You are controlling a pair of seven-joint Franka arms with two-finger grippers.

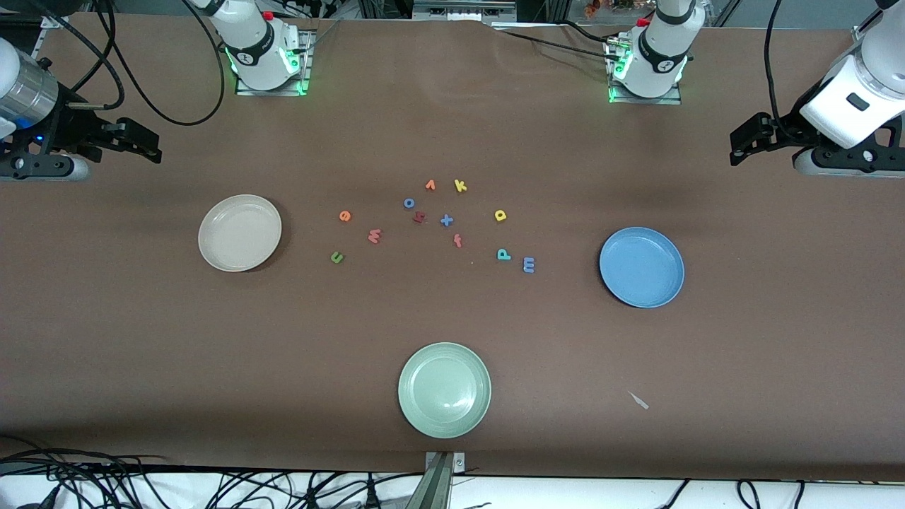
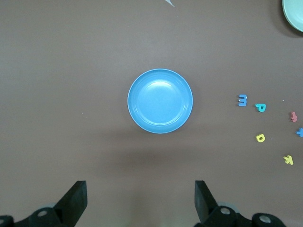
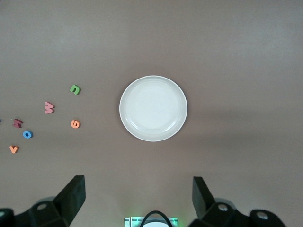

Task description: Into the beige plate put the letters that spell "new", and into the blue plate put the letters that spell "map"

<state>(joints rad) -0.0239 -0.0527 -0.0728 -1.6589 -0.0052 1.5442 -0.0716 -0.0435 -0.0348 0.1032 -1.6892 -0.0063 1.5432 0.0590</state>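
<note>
periwinkle m (image 1: 528,265) lying sideways

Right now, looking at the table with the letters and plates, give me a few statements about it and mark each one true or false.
1. The beige plate holds no letters. True.
2. The periwinkle m lies in the blue plate. False: it lies on the table beside the teal p.
3. The left gripper has its jaws open. True.
4. The green n touches the salmon w. False: they lie apart.
5. The pale green plate is nearest the front camera. True.
6. The right gripper holds the orange e. False: it holds nothing.
</note>
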